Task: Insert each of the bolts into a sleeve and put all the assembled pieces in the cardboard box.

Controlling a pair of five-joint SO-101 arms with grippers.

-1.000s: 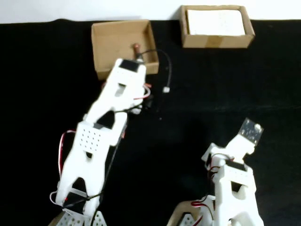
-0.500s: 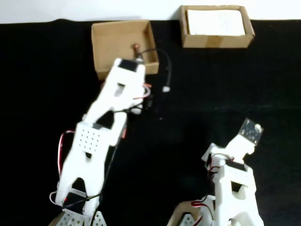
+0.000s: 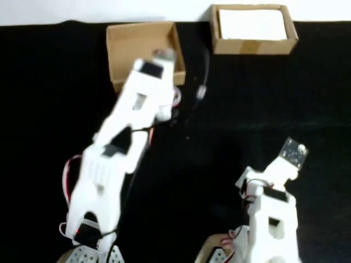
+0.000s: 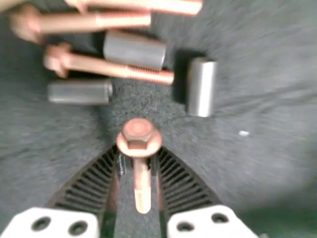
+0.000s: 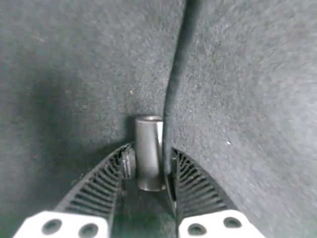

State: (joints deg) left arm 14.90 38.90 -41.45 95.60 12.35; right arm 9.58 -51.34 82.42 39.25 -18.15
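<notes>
My left gripper [image 4: 138,153] is shut on a copper bolt [image 4: 140,141], its hex head pointing out past the fingertips. Beyond it on the black cloth lie more copper bolts [image 4: 106,67] and three grey sleeves [image 4: 133,49], one of them [image 4: 200,87] off to the side. From above, the left arm stretches to the near right corner of the open cardboard box [image 3: 118,41], its gripper [image 3: 162,56] blurred at the rim. My right gripper [image 5: 148,153] is shut on an upright grey sleeve [image 5: 148,144]; it hangs at the table's near right [image 3: 290,152].
A second cardboard box [image 3: 253,46] with a white sheet inside stands at the back right. A black cable [image 5: 178,64] runs over the cloth right beside the held sleeve. Another cable with a white plug [image 3: 201,90] hangs near the left arm.
The left arm has stretched farther out toward the cardboard box with the bolt, and its cable has swung along. The right arm has kept still.
</notes>
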